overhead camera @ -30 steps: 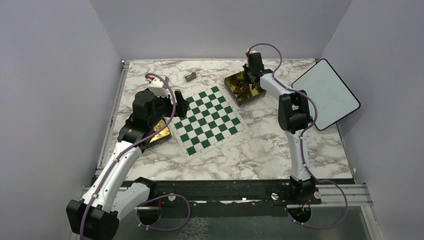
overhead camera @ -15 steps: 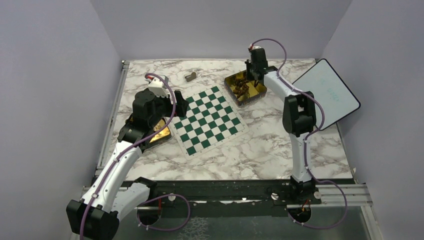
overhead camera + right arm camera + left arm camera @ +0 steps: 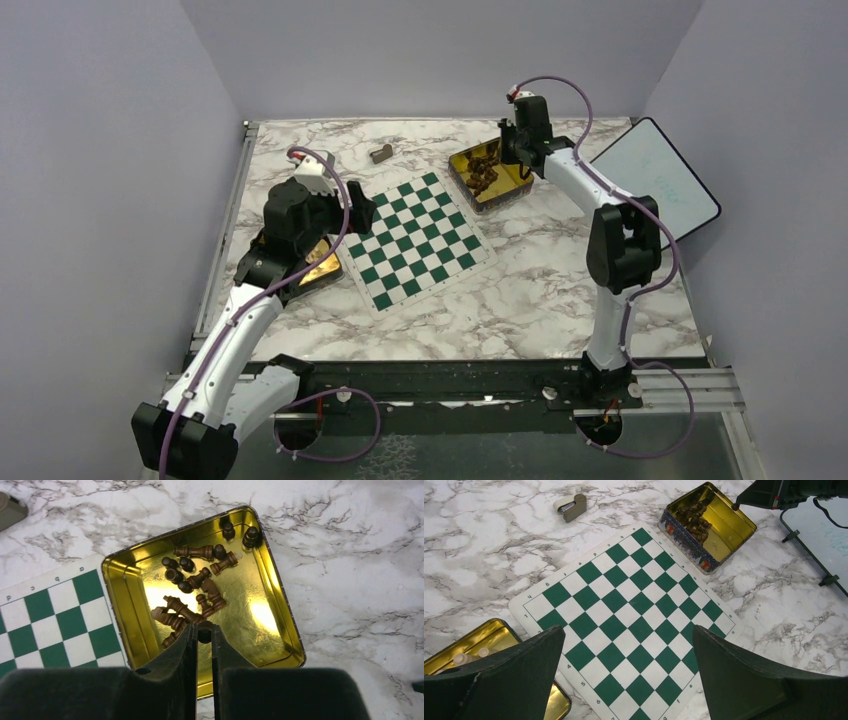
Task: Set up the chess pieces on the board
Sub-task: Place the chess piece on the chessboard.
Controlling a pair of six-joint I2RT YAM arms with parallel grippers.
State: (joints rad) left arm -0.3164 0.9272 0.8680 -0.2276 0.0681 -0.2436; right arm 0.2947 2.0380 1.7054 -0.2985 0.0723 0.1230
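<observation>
Gold tin [image 3: 264, 616] holds chess pieces [image 3: 194, 552]; right hand [image 3: 204, 631] pinches one; left hand [image 3: 628, 632] agape over board [image 3: 624, 580], grey block [image 3: 570, 507] beyond.

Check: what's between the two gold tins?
The empty green-and-white chessboard lies between the left tin and the right tin; the left wrist view shows it.

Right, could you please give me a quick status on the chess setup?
Left gripper open, by the board. Right gripper shut on one chess piece over the gold tin. Board bare; nothing blocking.
</observation>
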